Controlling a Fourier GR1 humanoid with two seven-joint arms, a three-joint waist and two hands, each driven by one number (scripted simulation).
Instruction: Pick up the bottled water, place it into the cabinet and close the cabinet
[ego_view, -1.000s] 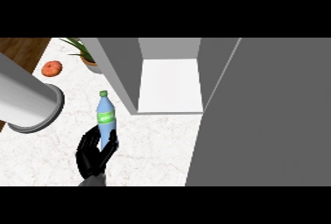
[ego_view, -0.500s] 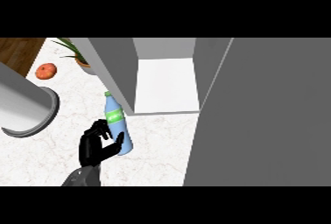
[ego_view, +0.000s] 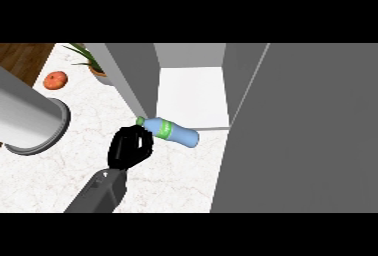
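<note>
Nearest of all, a grey forearm comes up from the lower edge and ends in a black hand (ego_view: 130, 148) with its fingers curled; which of the robot's two hands it is cannot be told from this view, though I take it for the right one, and no second hand shows. Its fingertips close round the green-capped neck of the bottled water (ego_view: 170, 132), which lies tilted almost flat, cap toward the hand and base pointing right, across the front of the cabinet. So the pick-up looks done: the bottle is in the hand, above the white marble counter (ego_view: 173, 185), just at the front lip of the cabinet's white shelf (ego_view: 190, 95). The base seems to reach that front edge, but whether it rests on it or is still apart from it cannot be told. Placing therefore appears to be under way and not finished, and the wide grey cabinet door (ego_view: 303, 130) stands open at the right, so closing is still left. Off to the left a large grey cylinder (ego_view: 28, 122) sits on the counter, and farther back are an orange fruit (ego_view: 55, 80) and a potted plant (ego_view: 92, 62).
</note>
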